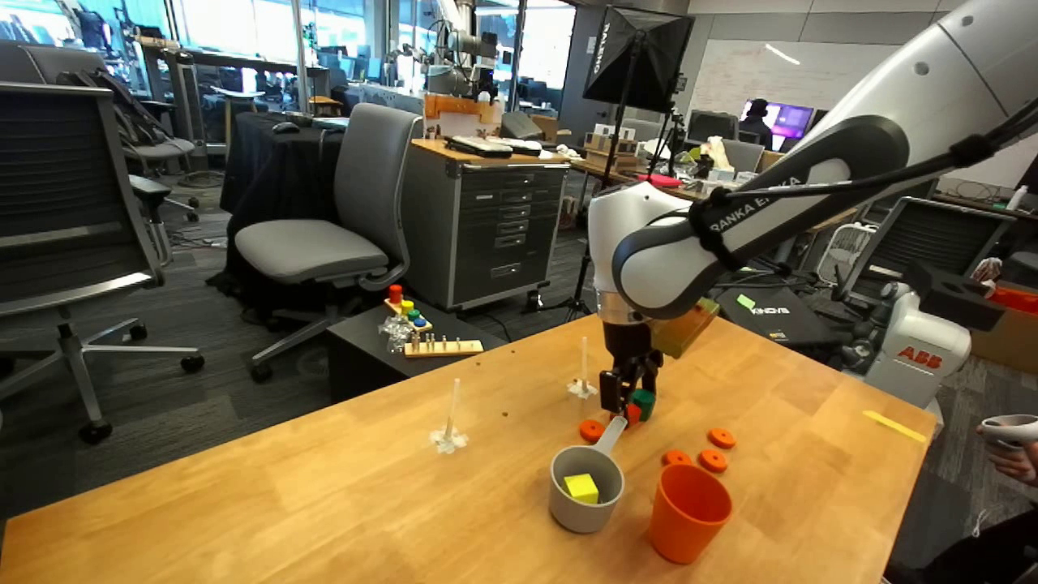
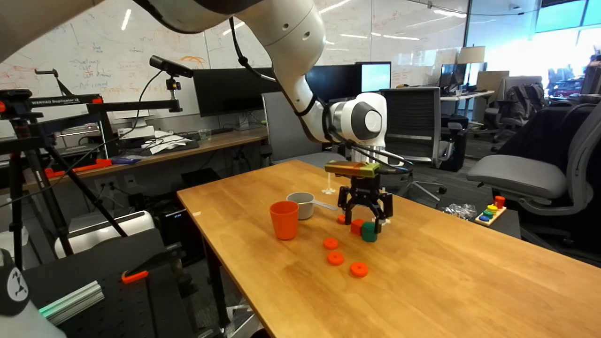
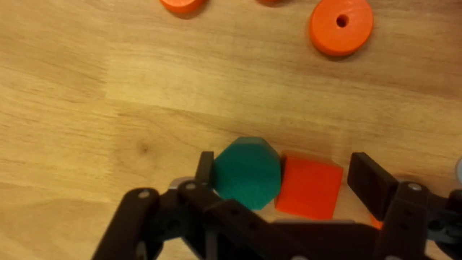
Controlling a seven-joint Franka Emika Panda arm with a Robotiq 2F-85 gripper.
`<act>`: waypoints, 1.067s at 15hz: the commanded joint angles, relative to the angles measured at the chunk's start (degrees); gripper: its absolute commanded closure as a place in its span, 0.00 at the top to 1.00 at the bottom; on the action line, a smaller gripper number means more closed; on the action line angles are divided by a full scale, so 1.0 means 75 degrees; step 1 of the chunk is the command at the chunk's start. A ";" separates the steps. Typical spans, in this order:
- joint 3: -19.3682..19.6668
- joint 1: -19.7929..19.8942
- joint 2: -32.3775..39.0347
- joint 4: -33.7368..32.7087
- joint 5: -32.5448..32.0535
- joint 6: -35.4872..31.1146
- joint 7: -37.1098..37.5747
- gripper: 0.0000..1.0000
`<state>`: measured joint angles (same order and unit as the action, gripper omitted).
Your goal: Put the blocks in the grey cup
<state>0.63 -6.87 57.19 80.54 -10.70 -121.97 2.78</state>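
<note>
The short grey cup [image 1: 585,519] with a handle stands on the table and holds a yellow block [image 1: 581,488]. It also shows in an exterior view [image 2: 306,210]. A green octagonal block [image 3: 248,175] and a red block [image 3: 310,187] stand side by side on the table. My gripper [image 3: 284,169] is open and low around both blocks. Its left finger is against or very near the green block. A gap shows between the red block and the right finger. Several orange disc blocks lie flat on the table, one [image 3: 341,27] ahead of the gripper and one [image 1: 592,430] near the cup's handle.
The taller orange-red cup [image 1: 689,527] stands beside the grey cup. Two thin upright sticks are taped to the table, one [image 1: 453,410] apart and one [image 1: 584,365] close to the gripper. The grey cup's handle [image 1: 612,434] points toward the gripper.
</note>
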 commanded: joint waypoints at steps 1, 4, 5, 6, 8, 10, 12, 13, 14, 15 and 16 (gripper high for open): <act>-0.0074 0.0069 0.0142 -0.0277 0.0143 0.0144 -0.0219 0.66; -0.0083 0.0124 0.0103 -0.0209 0.0211 0.0087 -0.0226 0.53; -0.0089 0.0138 0.0080 -0.0180 0.0235 0.0088 -0.0228 0.53; -0.0086 0.0138 0.0031 -0.0130 0.0250 0.0075 -0.0211 0.53; -0.0107 0.0120 -0.0157 0.0016 0.0274 0.0015 -0.0192 0.53; -0.0137 0.0059 -0.0450 0.0220 0.0260 -0.0076 -0.0159 0.53; -0.0157 -0.0078 -0.0862 0.0481 0.0190 -0.0242 -0.0052 0.53; -0.0166 -0.0178 -0.1120 0.0607 0.0138 -0.0319 0.0001 0.53; -0.0186 -0.0264 -0.1366 0.0736 0.0104 -0.0395 0.0032 0.53; -0.0227 -0.0355 -0.1625 0.0867 0.0094 -0.0470 0.0060 0.53; -0.0268 -0.0424 -0.1851 0.1001 0.0104 -0.0574 0.0085 0.53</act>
<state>-0.72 -8.45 50.80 81.79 -9.77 -123.88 2.59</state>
